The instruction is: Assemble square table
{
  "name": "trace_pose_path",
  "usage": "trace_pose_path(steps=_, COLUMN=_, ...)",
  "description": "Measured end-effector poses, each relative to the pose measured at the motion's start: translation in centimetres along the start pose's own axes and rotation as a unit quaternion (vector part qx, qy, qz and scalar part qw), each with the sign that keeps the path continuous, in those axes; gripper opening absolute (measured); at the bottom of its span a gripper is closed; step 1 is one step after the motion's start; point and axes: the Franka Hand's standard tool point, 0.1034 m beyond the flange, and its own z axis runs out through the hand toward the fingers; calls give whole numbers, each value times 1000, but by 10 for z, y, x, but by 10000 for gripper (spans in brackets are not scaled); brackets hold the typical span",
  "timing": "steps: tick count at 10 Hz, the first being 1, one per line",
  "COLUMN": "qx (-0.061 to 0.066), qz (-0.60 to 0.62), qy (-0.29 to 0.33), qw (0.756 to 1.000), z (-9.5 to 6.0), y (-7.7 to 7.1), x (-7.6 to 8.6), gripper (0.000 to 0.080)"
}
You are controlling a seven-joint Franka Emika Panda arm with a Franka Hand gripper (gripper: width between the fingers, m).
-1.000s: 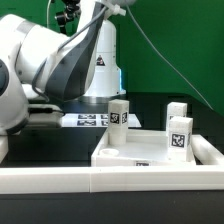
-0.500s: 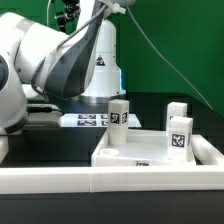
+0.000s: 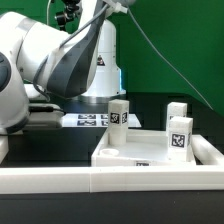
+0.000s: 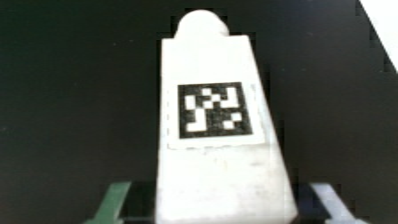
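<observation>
Between a green finger and a pale one, a smooth white blocky leg point(image 4: 217, 110).

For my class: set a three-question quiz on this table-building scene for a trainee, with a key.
1. How many white legs stand upright in the exterior view?
2. True or false: in the wrist view, the hand has nothing between its fingers.
3. What marks the leg in the wrist view? A. a black-and-white tag B. a red sticker C. a handwritten number
Key: 1. three; 2. false, a leg sits between them; 3. A.
</observation>
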Motion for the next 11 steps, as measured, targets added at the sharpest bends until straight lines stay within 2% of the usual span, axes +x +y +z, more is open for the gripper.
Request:
trace_pose_path(steps=1, qx=-3, qz=3, qy=5, qw=1000, z=-12, y=-8, x=-4, gripper=288)
trace_pose_path(steps=4, qx=-17, qz=35, qy=30, qw=999, z=-64, y=-44, x=-22, gripper=290)
trace_pose_path(steps=5, qx=-23, qz=35, qy=38, qw=998, z=-77, y=-50, x=-22, gripper=290)
trace_pose_path(steps=6, qx=-26, qz=39, qy=45, qw=998, z=-82, y=-53, x=-21, gripper=290)
trace_pose_path(steps=9, qx=-32, qz=37, qy=74, qw=996, z=-86, y=-49, x=-13, gripper=290)
trace_pose_path(steps=11, qx=-41, qz=29, qy=147, qw=988, z=-97, y=-53, x=-9, gripper=290)
